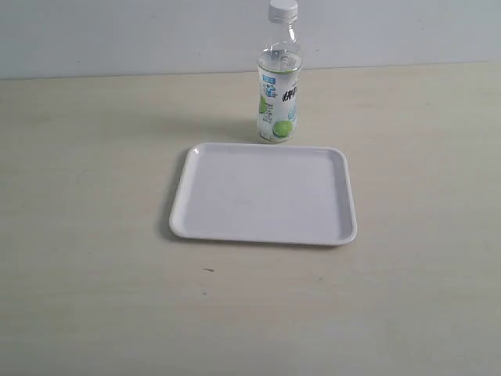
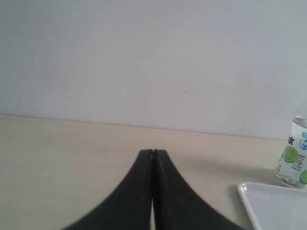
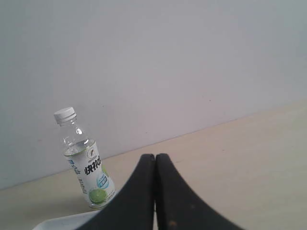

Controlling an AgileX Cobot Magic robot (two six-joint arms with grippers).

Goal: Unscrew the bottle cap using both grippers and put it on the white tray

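The bottle (image 1: 279,98) stands upright just behind the white tray (image 1: 262,193), with the white bottle cap (image 1: 282,10) screwed on its neck. No arm shows in the exterior view. In the left wrist view my left gripper (image 2: 153,152) is shut with nothing in it, high over the table, far from the bottle (image 2: 293,158) and the tray corner (image 2: 273,203). My right gripper (image 3: 155,156) is shut and empty too, with the bottle (image 3: 86,167) and its cap (image 3: 64,114) standing apart from it and a sliver of tray (image 3: 62,223) beside the fingers.
A pale wooden table (image 1: 86,172) carries everything and ends at a plain light wall (image 1: 117,35) close behind the bottle. A tiny dark speck (image 1: 208,270) lies in front of the tray.
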